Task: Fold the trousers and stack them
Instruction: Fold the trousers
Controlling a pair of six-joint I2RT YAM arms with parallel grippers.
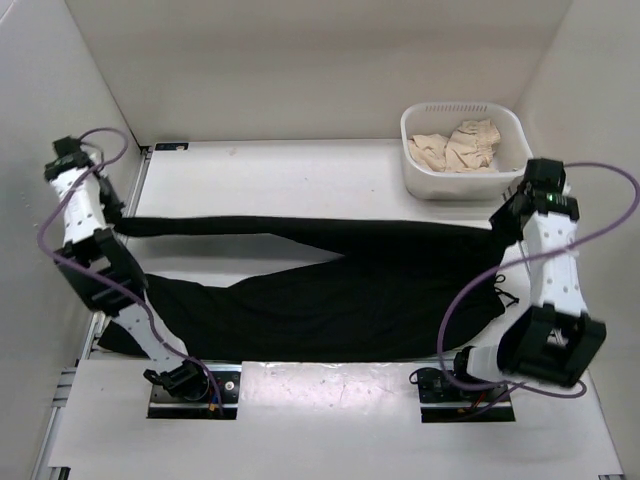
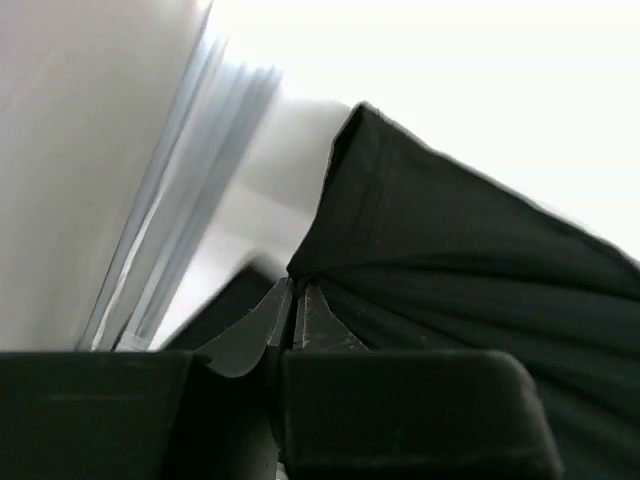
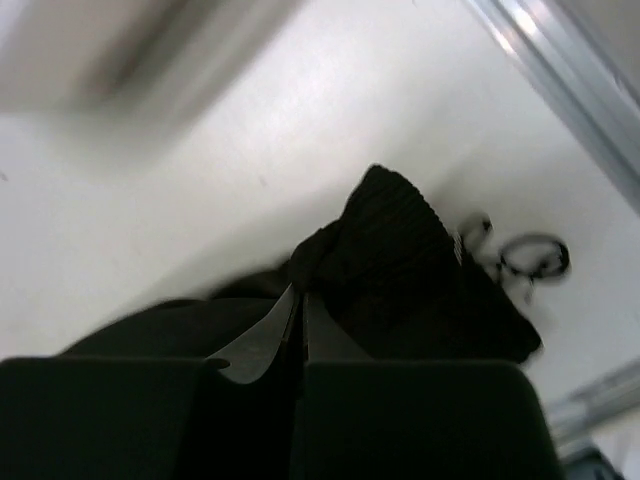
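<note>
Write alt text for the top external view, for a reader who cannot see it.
Black trousers lie spread across a white table, the left end effector gripping a leg end and the right end effector gripping the waist. A white basket holding beige cloths sits at the far right corner.

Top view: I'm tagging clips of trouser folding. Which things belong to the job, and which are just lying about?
Job: black trousers; left gripper and right gripper, each shut on the fabric.
Lying about: white basket; beige cloth inside it.
</note>
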